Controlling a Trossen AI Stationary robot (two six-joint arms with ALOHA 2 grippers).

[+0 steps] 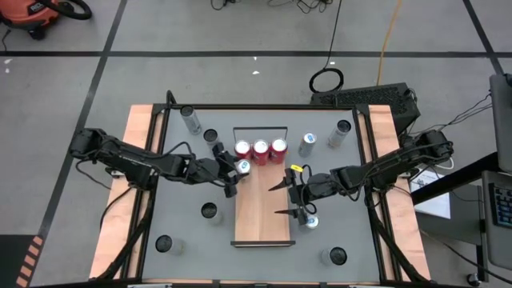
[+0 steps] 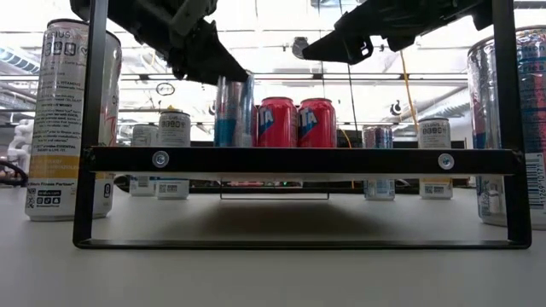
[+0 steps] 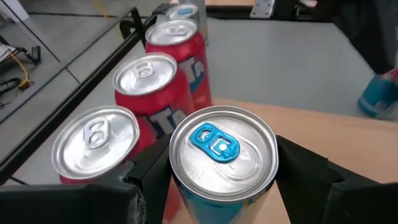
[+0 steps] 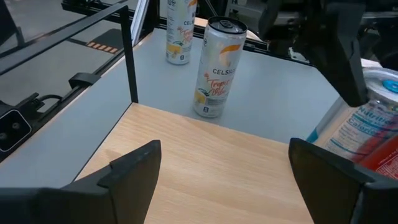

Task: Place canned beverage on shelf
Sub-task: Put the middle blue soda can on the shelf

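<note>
Grey tabletop (image 1: 192, 192) under the shelf (image 1: 261, 210), blue-tabbed can (image 3: 221, 163) beside three red cans (image 1: 261, 150).

Left gripper (image 1: 233, 171) straddled that upright can on the shelf's left edge, fingers alongside it; whether they gripped or had let go I cannot tell. Right gripper (image 1: 290, 196) hung spread and empty over the right edge.

The shelf (image 1: 262, 210) is bare from its middle to the near short end. Three red cans (image 1: 261, 150) and a blue-tabbed can (image 1: 242, 166) crowd its railed end; the left gripper (image 1: 233, 172) seems to flank that can.
</note>
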